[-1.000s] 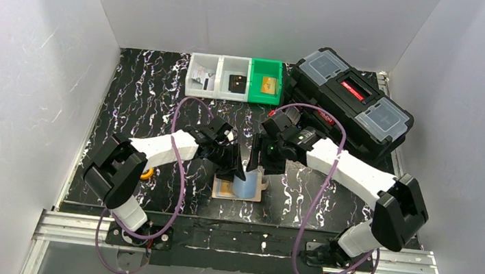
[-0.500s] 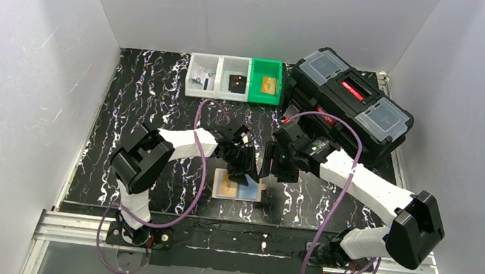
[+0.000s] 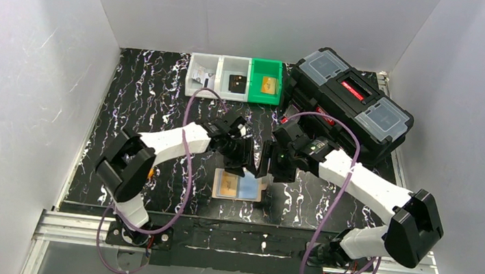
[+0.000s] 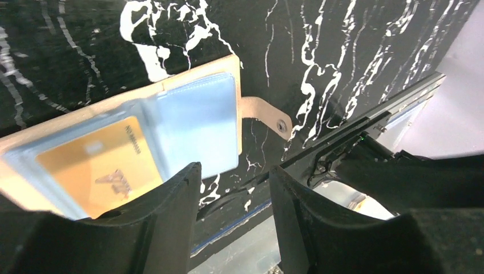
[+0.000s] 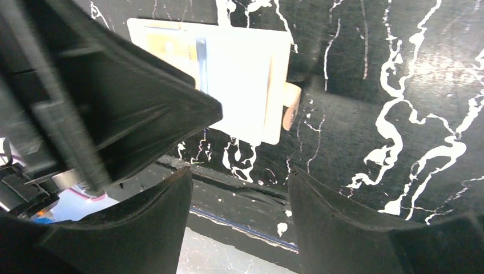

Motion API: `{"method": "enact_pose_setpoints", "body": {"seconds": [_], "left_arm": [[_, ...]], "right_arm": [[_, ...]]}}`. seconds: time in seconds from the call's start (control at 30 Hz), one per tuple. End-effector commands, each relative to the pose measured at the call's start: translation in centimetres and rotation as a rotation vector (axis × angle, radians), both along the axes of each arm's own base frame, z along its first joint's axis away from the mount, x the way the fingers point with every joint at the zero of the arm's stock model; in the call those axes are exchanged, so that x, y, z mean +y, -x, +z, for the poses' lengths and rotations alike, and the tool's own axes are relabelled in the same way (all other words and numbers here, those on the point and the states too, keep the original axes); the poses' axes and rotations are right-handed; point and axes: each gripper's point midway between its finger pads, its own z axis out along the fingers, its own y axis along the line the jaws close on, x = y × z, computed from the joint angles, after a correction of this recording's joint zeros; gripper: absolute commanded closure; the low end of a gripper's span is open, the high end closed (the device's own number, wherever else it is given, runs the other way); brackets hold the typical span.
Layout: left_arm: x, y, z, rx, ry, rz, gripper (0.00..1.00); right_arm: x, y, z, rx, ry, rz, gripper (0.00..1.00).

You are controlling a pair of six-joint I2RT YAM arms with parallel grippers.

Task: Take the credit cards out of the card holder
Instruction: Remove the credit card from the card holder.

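Observation:
The card holder (image 3: 237,198) lies open and flat on the black marbled table near the front edge. A tan-gold card (image 3: 226,186) sits in its left half and bare pale blue lining shows in its right half. The left wrist view shows the holder (image 4: 188,71), the tan-gold card (image 4: 94,168), the blue lining (image 4: 197,131) and the snap tab (image 4: 268,114). My left gripper (image 3: 245,162) (image 4: 235,174) is open and empty just behind the holder. My right gripper (image 3: 266,167) (image 5: 240,177) is open and empty at its back right. The holder (image 5: 245,68) looks washed out in the right wrist view.
A large black toolbox (image 3: 351,101) stands at the back right. Two white bins and a green bin (image 3: 235,77) with small parts stand at the back middle. The table's front edge and metal rail (image 3: 234,243) lie just below the holder. The left gripper's body (image 5: 85,97) fills the right wrist view's left side.
A second ago the pale blue side stood raised between both grippers. It now lies flat in the open holder. Both grippers have drawn back a little from it, and the left arm has swung.

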Motion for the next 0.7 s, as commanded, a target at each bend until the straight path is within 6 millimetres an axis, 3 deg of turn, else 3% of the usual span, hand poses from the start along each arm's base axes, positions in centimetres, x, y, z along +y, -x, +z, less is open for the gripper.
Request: {"method": "enact_pose_setpoints", "body": {"seconds": [0.0, 0.27, 0.47, 0.67], "left_arm": [[3.3, -0.4, 3.0, -0.072, -0.033, 0.022, 0.53], [9.0, 0.5, 2.0, -0.048, -0.098, 0.070, 0.62], [9.6, 1.4, 0.4, 0.000, -0.105, 0.041, 0.79], [9.9, 1.7, -1.3, 0.038, -0.140, 0.034, 0.87]], "right_arm": [[2.5, -0.7, 1.3, 0.001, -0.103, 0.023, 0.31], [6.7, -0.8, 0.7, 0.087, -0.245, 0.083, 0.40], [8.5, -1.0, -0.9, 0.141, -0.290, 0.100, 0.49], [9.0, -0.9, -3.5, 0.197, -0.285, 0.087, 0.54]]}}
